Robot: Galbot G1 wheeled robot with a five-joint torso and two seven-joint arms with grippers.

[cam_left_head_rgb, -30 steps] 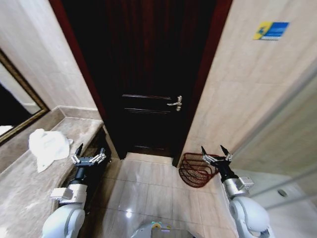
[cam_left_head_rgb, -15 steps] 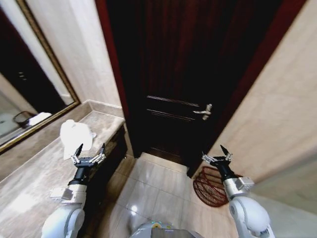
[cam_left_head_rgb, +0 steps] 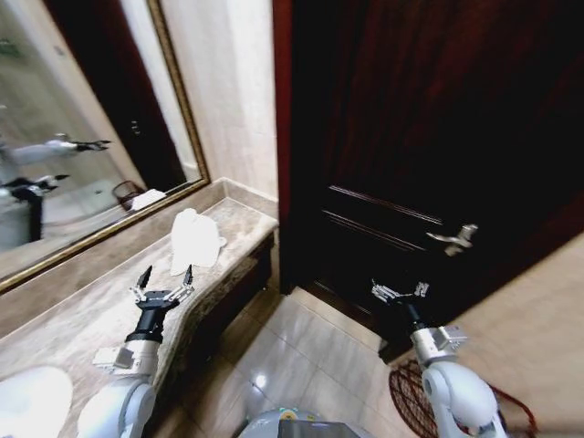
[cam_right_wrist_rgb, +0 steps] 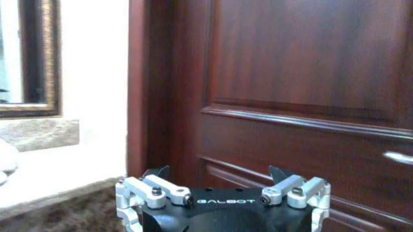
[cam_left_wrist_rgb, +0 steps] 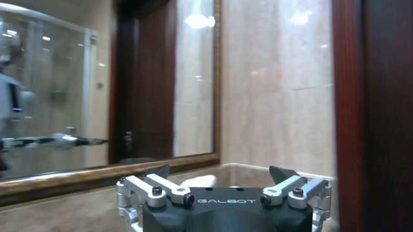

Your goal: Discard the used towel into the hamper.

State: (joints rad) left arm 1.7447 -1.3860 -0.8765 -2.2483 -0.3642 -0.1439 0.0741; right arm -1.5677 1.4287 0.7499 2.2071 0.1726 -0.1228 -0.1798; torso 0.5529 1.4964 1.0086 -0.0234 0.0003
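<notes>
White towel (cam_left_head_rgb: 195,239): crumpled on marble counter (cam_left_head_rgb: 82,319), long axis 12–6 o'clock. Left gripper (cam_left_head_rgb: 164,279) at its 6, fingers apart. Right gripper (cam_left_head_rgb: 400,291) fingers apart; hamper (cam_left_head_rgb: 412,401) at its 6.

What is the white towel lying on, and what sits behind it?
The towel lies crumpled on the marble counter, ahead of the open left gripper. Behind it a gold-framed mirror leans on the wall. The counter surface beneath the towel is covered.

the towel (cam_left_head_rgb: 194,239) is white and crumpled, lying in a loose heap on the marble counter near its far end; the hamper (cam_left_head_rgb: 412,397), a dark red-brown wire basket, stands on the tiled floor, partly hidden
</notes>
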